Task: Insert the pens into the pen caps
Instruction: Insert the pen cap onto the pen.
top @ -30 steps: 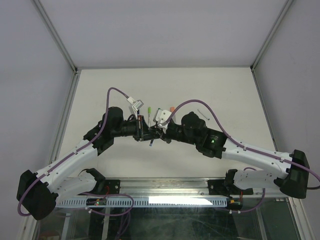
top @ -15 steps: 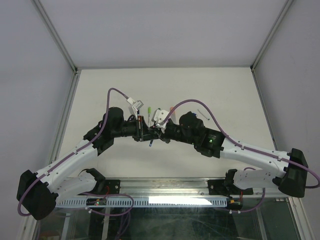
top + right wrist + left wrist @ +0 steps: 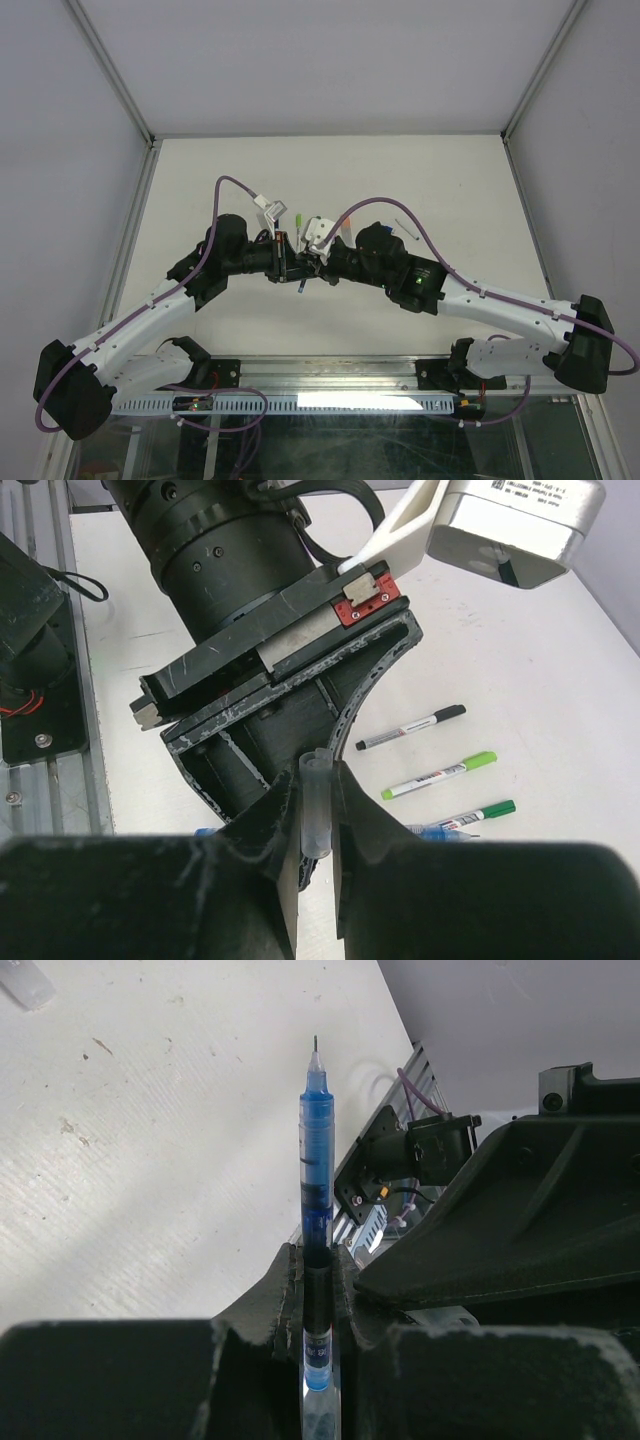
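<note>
My left gripper [image 3: 318, 1260] is shut on a blue pen [image 3: 317, 1150] whose bare fine tip sticks out past the fingers. In the top view the left gripper [image 3: 291, 263] and right gripper [image 3: 318, 265] meet nose to nose at mid table, and the blue pen [image 3: 302, 285] hangs below them. My right gripper [image 3: 317, 780] is shut on a clear pen cap [image 3: 316, 810] with its open end toward the left gripper's body. A blue barrel [image 3: 445, 831] shows behind the right fingers.
Three capped markers lie on the table in the right wrist view: black [image 3: 410, 727], lime green [image 3: 440, 775], dark green [image 3: 475, 815]. The top view shows a lime marker [image 3: 300, 217], an orange one [image 3: 344, 216] and a thin stick [image 3: 405, 228] behind the grippers.
The right arm has edged slightly left toward the left gripper. The left arm has hardly moved. Both grips are unchanged.
</note>
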Motion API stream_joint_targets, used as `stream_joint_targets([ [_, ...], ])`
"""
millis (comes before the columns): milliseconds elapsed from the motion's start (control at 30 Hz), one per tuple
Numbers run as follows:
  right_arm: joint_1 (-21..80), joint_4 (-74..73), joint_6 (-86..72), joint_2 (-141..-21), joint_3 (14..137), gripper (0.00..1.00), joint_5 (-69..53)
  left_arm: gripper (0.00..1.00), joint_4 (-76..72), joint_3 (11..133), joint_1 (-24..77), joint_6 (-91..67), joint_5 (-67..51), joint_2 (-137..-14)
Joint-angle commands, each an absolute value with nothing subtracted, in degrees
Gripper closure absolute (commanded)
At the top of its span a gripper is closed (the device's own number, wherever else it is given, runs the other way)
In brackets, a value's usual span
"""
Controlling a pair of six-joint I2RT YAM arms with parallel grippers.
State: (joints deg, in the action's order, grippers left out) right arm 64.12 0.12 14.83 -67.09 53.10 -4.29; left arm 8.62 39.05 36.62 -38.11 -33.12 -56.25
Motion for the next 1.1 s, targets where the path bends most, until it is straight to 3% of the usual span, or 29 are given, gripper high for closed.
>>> stream_joint_targets([
  [0, 64.3, 0.3, 13.8, -67.4, 54.8, 0.98, -3.7, 1.0, 2.5, 41.5, 37.2, -37.9, -37.4, -55.1],
  [433, 64.3, 9.5, -0.1, -55.8, 49.0, 1.0, -2.0, 1.0, 5.7, 42.3, 37.2, -34.6, -34.1, -54.1],
  [700, 64.3, 22.9, -28.7, -55.7, 44.9, 1.0, 13.2, 1.0, 5.6, 44.0, 37.2, -31.4, -32.6, -50.9],
  [1067, 65.3, 34.7, -37.2, -58.9, 43.8, 1.0, 23.1, 1.0, 4.3, 43.8, 37.1, -31.2, -32.5, -48.0],
])
